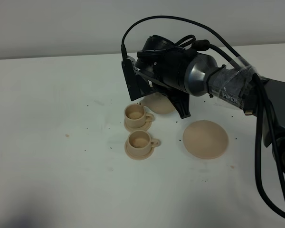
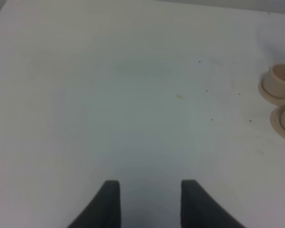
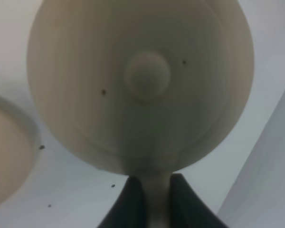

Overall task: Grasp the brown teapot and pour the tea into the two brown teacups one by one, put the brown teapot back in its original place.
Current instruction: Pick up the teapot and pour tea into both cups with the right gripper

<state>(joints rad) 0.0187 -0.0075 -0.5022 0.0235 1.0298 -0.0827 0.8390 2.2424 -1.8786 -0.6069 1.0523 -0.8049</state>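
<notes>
You were working at what looked like a robotics lab or test bench, not a home or a kitchen. A plain white table (image 1: 47, 180) filled nearly all of the exterior high view, and a flat pale wall (image 1: 61, 23) ran across the top of the frame. A black and silver robot arm (image 1: 199, 76), trailing loose black cables (image 1: 166, 17), reached in from the right edge. The only domestic things sat near the centre: a tan teapot (image 1: 159, 103), an upper teacup (image 1: 134, 113), a lower teacup (image 1: 139, 140) and a plate (image 1: 205, 138). In the left wrist view, dark specks (image 2: 212, 119) dotted the same white surface.
</notes>
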